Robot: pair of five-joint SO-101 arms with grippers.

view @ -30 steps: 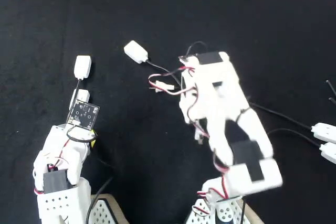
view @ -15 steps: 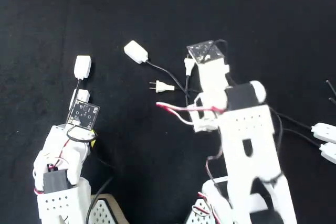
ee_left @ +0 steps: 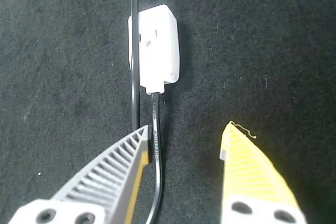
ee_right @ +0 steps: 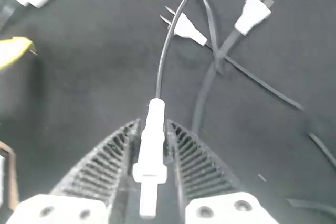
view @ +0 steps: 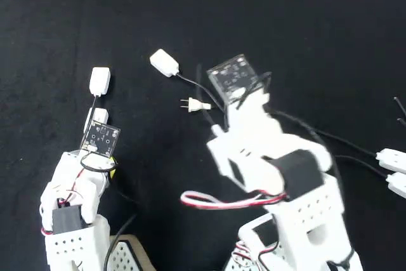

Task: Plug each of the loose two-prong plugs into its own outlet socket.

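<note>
While the right claw (ee_right: 152,125) pinches a white plug (ee_right: 149,150) lengthwise between its fingers, a loose plug (view: 193,105) with two prongs lies flat near the middle of the black counter (view: 330,36). Seen from above, one socket (view: 164,62) sits at eleven o'clock from that loose plug, and a second socket (view: 99,80) lies well apart at about nine o'clock. The left claw (ee_left: 186,128) gapes wide over a black cord (ee_left: 155,129), with a third socket (ee_left: 154,48) just past its tips.

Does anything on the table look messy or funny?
A bit messy: the black cords cross over each other beside the loose plug, which lies flat, plugged into nothing. The right gripper is shut on a second plug. Nothing looks broken or spilled.
</note>
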